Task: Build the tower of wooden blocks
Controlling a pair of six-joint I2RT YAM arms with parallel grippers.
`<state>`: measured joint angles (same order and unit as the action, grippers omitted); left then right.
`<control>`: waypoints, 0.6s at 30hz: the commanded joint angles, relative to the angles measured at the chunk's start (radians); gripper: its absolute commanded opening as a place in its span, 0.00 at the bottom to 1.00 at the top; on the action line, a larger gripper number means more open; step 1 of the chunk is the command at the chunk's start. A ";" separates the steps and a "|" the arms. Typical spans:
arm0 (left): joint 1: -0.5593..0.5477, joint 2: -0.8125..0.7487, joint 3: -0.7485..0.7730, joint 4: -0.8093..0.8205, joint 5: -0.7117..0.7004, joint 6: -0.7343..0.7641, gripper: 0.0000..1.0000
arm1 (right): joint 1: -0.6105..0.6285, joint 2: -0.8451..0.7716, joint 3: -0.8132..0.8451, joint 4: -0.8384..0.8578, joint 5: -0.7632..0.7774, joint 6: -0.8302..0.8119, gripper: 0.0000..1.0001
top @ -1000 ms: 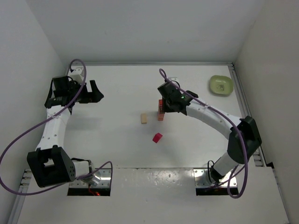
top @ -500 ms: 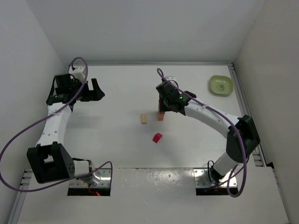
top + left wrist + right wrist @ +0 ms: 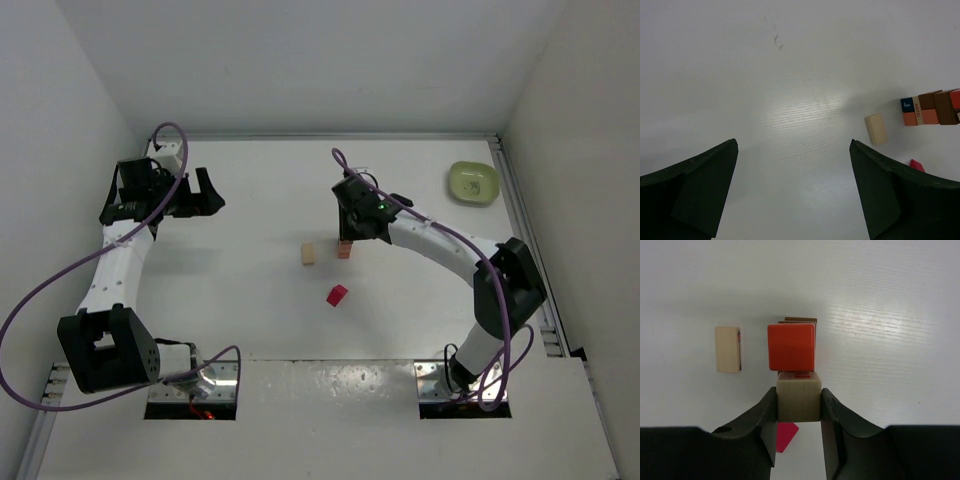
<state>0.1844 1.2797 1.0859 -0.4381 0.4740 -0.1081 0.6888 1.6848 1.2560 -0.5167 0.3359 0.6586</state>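
While left fingers [image 3: 690,192] gape empty, right fingers [image 3: 761,422] clamp pale block [image 3: 799,402] near tower [image 3: 791,346]

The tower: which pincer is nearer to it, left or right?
Right. The right pincer is at the top of the tower, shut on a pale block. The left pincer is open, far away on the tower's left.

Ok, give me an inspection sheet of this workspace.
Surface: white table, faint marks.
Job's things: tower standing; held pale block close by its top; loose pale block and magenta block lie apart from it.
Clutter: green bowl, far right corner.
Grippers: right gripper shut on held pale block; left gripper open, empty.
Cables: purple cables loop off both arms, clear of blocks.
Surroundings: white walls, metal rails and arm base plates.
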 commanded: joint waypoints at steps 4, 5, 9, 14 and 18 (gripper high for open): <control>-0.008 -0.002 0.040 0.022 0.002 -0.007 0.99 | -0.008 0.004 0.052 0.027 -0.012 -0.004 0.00; -0.008 -0.002 0.040 0.022 0.002 -0.007 0.99 | -0.006 0.006 0.054 0.030 -0.014 -0.007 0.00; -0.008 -0.002 0.040 0.022 0.002 -0.007 0.99 | -0.011 0.012 0.063 0.037 -0.006 -0.017 0.00; -0.008 -0.002 0.040 0.022 0.002 -0.007 0.99 | -0.015 0.019 0.066 0.030 -0.009 -0.020 0.05; -0.008 -0.002 0.040 0.022 0.002 -0.007 0.99 | -0.011 0.027 0.065 0.030 -0.009 -0.025 0.06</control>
<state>0.1844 1.2797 1.0859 -0.4381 0.4740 -0.1097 0.6788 1.7058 1.2778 -0.5095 0.3283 0.6464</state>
